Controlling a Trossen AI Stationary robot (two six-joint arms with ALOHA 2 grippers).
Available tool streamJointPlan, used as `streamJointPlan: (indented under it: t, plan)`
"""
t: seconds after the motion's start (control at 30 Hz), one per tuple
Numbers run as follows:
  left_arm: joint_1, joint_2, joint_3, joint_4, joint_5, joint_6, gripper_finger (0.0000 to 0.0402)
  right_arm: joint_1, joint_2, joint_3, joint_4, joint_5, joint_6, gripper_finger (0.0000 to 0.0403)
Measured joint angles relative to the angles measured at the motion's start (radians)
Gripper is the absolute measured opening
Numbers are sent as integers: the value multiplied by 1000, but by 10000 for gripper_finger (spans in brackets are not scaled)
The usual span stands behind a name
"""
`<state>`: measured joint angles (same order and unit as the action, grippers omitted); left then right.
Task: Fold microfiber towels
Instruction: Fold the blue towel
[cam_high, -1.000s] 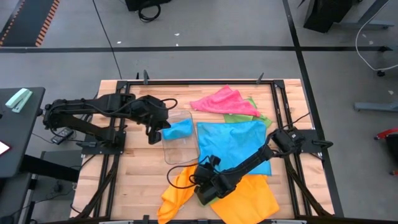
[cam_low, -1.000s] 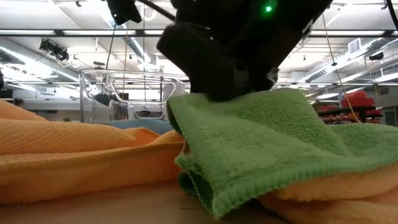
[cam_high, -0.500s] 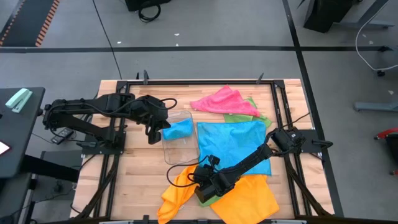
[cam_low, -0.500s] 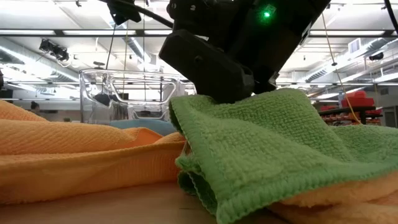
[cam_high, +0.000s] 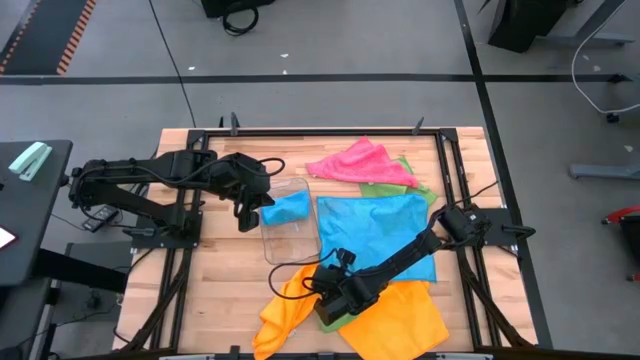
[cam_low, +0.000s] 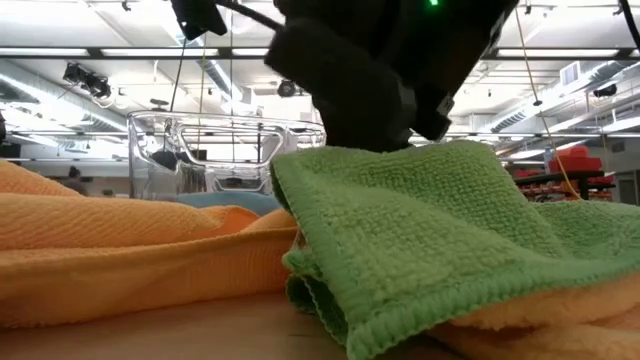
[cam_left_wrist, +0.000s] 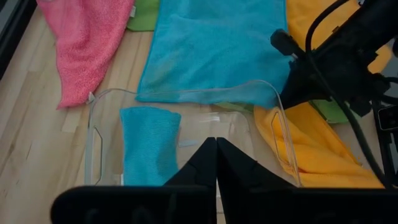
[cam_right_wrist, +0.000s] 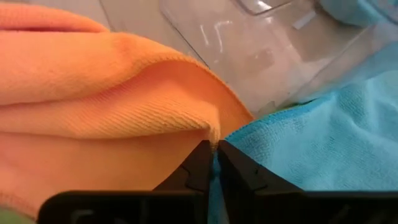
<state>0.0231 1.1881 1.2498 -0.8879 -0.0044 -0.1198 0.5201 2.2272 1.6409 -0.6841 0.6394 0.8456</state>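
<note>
Starting at the left, we are seeing the left gripper (cam_left_wrist: 216, 144) with its fingers pressed together and nothing between them, hanging over the clear tray (cam_high: 276, 245), where a folded blue towel (cam_high: 288, 208) is lying; we judge that arm is simply waiting there above a finished piece. Moving right, a pink towel (cam_high: 362, 162) is lying crumpled at the far side of the table (cam_high: 215, 285), overlapping a green towel (cam_high: 385, 189), and a large blue towel (cam_high: 378, 228) is spread flat in the middle, probably laid out ready for folding. Nearer the front edge, the right gripper (cam_right_wrist: 213, 148) is down low among the cloths, its fingers nearly closed on a thin edge where the orange towel (cam_high: 400, 315) is meeting the blue one; we think it is pinching an edge to lift it for a fold. Which cloth it actually has hold of we cannot tell: the wrist view is showing only orange and blue at the fingertips, while the low view is showing the gripper sitting on a second green towel (cam_low: 420, 240) bunched over the orange. From above, the arm is hiding most of that green cloth, and the orange towel is running off the table's front edge.
</note>
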Motion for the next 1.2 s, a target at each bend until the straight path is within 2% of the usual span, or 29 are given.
streamJointPlan:
  t: [0.17, 0.33, 0.47, 0.77, 1.0, 1.2]
  plan:
    - [0, 0, 0, 1, 0, 1, 27, -1, -8, 1, -7, -23, 3, 42]
    - [0, 0, 0, 1, 0, 1, 14, 0, -7, 0, -2, -29, -9, 53]
    - [0, 0, 0, 1, 0, 1, 8, 0, -8, 0, -6, -48, -11, 72]
    - [-1, 0, 0, 1, 1, 3, 24, -1, -8, 0, -6, -49, -41, 109]
    - [-1, 0, 0, 1, 0, 3, 8, 0, -8, 0, -6, -57, -42, 87]
    - [-1, 0, 0, 1, 1, 3, 26, -1, -8, 0, -6, -60, -42, 48]
